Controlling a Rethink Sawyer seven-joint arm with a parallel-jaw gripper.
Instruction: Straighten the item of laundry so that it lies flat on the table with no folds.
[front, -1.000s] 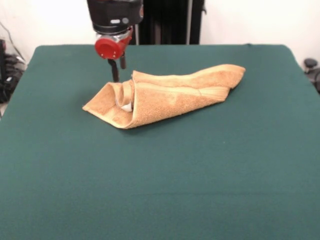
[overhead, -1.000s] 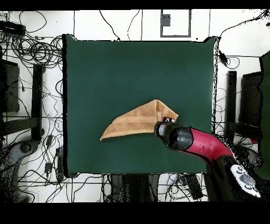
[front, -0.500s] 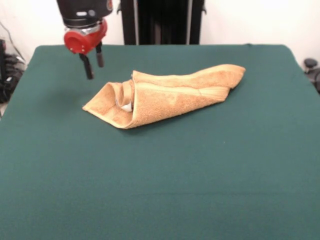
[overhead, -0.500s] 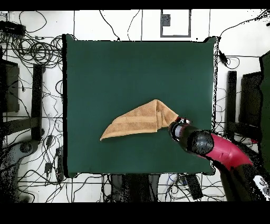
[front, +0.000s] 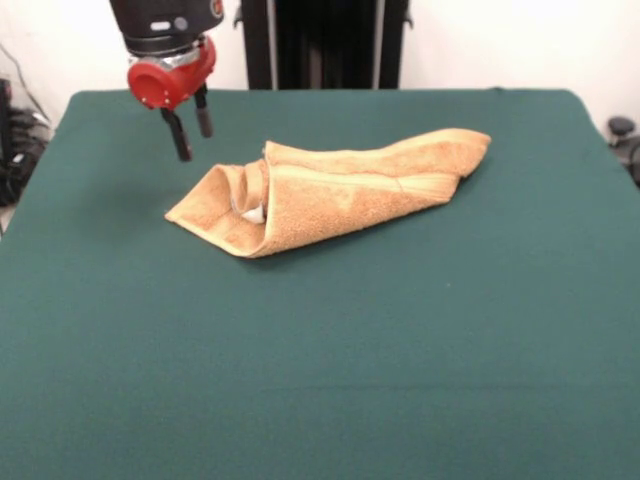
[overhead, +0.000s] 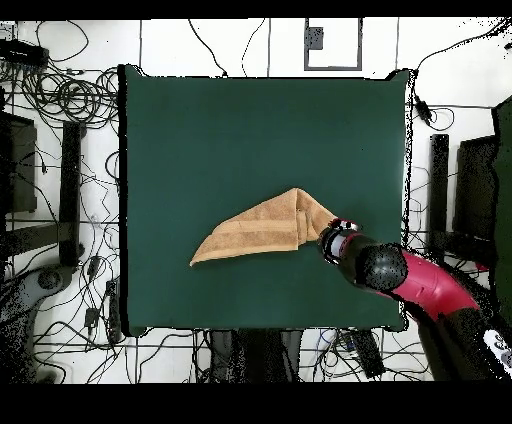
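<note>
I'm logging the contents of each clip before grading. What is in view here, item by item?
Tan-orange terry hand towel: one, folded over itself into a long wedge, mid-table, small white label showing in the fold.
Dark green cloth-covered table: one, large, under everything.
Cables: many, black, on the floor around the table.
Red and black robot arm: one, over the table edge beside the towel.
Gripper: one, black fingers open, empty, apart from the towel.

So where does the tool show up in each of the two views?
Front view: the tool hangs at upper left, open and empty, just beyond the folded end of the towel.
Overhead view: the tool sits right of centre, beside the towel.
Shared landmark: the towel's folded end on the green table.
</note>
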